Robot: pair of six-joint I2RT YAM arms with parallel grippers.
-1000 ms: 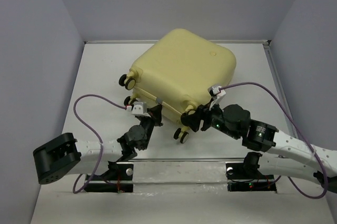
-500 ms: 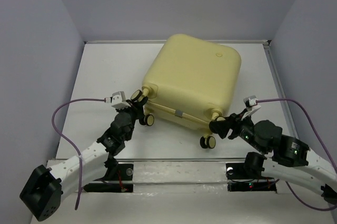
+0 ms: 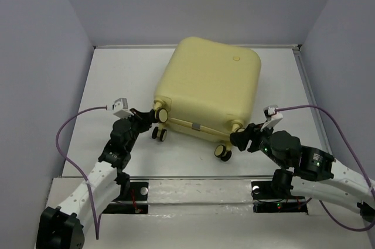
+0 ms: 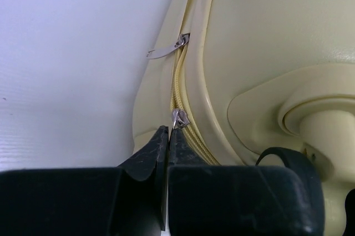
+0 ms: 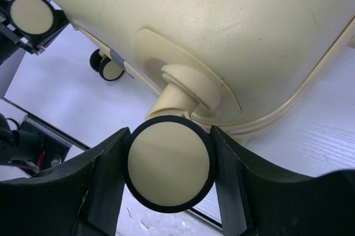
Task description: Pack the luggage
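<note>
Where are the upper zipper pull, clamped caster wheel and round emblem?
upper zipper pull (image 4: pixel 164 53), left wrist view, its metal tab.
clamped caster wheel (image 5: pixel 168 170), right wrist view, its cream face.
round emblem (image 3: pixel 237 58), top view, its centre.

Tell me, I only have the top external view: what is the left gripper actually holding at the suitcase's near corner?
Observer: The left gripper is shut, its tips pinching a silver zipper pull on the suitcase seam.
Operator: Any other slider on that seam?
Observer: Yes, a second slider sits farther along, its tab sticking out sideways.
Operator: And the other arm?
Observer: The right gripper clamps a caster wheel, a finger against each side of its black rim.
</note>
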